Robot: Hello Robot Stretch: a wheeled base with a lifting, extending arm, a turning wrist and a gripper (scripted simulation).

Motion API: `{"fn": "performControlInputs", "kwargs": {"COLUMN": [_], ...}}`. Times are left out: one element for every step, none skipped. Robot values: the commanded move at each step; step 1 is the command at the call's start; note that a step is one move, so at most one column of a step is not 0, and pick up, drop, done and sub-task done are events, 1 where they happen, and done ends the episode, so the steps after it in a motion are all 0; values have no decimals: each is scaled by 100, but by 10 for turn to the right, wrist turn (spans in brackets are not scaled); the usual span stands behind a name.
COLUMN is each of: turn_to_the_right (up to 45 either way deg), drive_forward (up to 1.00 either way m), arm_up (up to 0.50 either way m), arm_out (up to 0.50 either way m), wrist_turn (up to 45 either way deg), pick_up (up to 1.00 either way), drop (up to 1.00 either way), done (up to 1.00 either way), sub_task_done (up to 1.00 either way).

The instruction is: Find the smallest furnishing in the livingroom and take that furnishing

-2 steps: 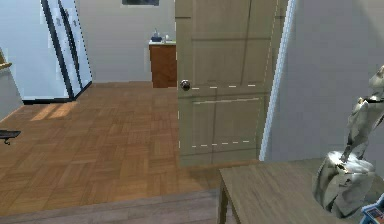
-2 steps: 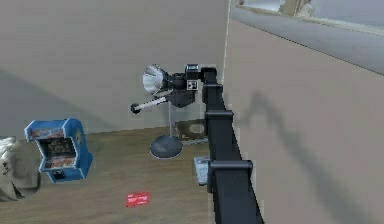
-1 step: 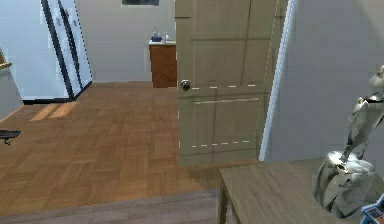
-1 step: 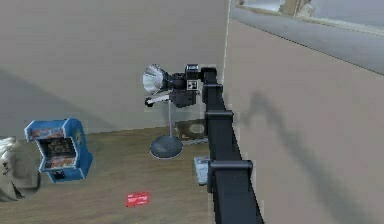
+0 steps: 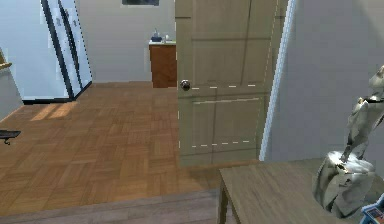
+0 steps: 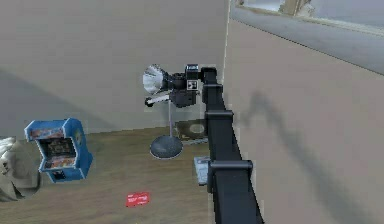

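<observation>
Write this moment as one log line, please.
gripper: near lamp | holding: cannot tell | nearby: blue arcade toy, small red flat thing

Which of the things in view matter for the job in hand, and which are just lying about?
Job: gripper; desk lamp by it, probably the furnishing wanted; whether the gripper holds anything cannot be told.
Lying about: blue arcade toy, flat red thing, pale statue, wooden door.

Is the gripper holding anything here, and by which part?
It cannot be told: the gripper sits at the head of a desk lamp whose base stands on the wooden surface.
</observation>
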Motion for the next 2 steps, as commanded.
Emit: {"fn": "performControlInputs", "kwargs": {"turn_to_the_right": [0, 0], "drive_forward": [0, 0], "arm_up": [6, 0], "arm_out": [0, 0], "wrist_turn": [0, 0], "pick_up": [0, 0], "drop": [0, 0], "done": [0, 100], "sub_task_done": [0, 0]}}
